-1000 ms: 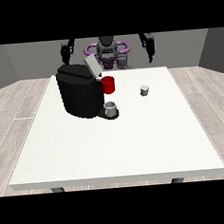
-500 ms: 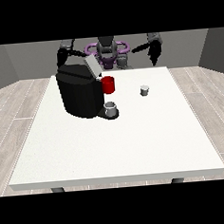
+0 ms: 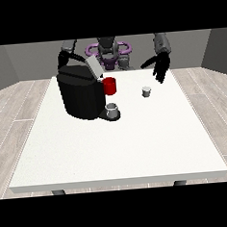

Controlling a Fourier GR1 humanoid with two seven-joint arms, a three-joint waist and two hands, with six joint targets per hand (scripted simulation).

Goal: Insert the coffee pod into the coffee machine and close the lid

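Note:
A black coffee machine [image 3: 80, 95] stands on the left half of the white table [image 3: 118, 149], its grey lid [image 3: 93, 66] raised and tilted. A red part [image 3: 110, 86] juts from its front, above a grey cup [image 3: 113, 110] on its base. The small grey coffee pod [image 3: 146, 91] sits on the table to the right of the machine. The hand at the view's right [image 3: 160, 67] hangs above the table's far edge, up and right of the pod, with fingers spread and pointing down. The hand at the view's left is partly hidden behind the machine.
The robot's torso [image 3: 108, 50] with purple rings stands behind the table's far edge. The arm at the view's left [image 3: 67, 50] reaches down behind the machine. Wooden floor surrounds the table.
The hand at the view's right has come down and forward towards the pod. The arm at the view's left has lowered behind the machine.

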